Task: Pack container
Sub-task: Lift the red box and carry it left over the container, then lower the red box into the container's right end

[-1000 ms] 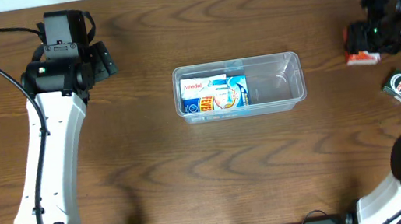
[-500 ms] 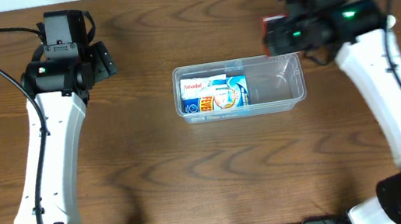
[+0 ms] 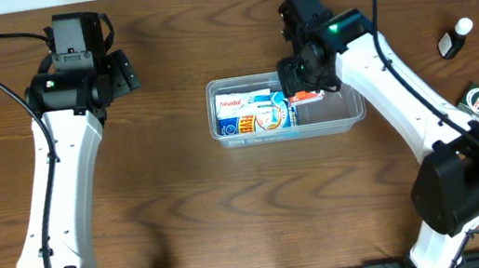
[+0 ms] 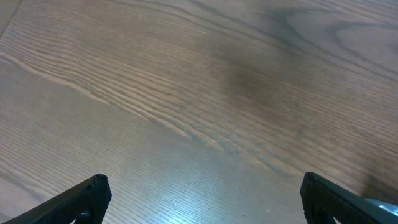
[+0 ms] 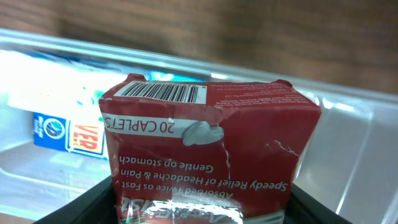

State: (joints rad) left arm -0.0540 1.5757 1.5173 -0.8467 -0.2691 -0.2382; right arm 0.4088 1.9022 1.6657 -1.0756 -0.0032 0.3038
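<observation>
Having swung in from the right edge of the overhead frame, the right gripper (image 3: 301, 80) is now hanging over the middle of the container (image 3: 341, 106), which is sitting at the centre of the table (image 3: 185, 217). It is clamping the red box (image 3: 309, 96), so this item looks ready to go in beside the blue-and-white boxes (image 3: 255, 113) filling the tub's left half. The right-wrist view is showing what the overhead cannot: the red box (image 5: 211, 143) pinched between dark fingers, its barcode and "20 caplets" legible. The left gripper (image 4: 205, 182) is idling at upper left, fingers spread wide over bare wood.
</observation>
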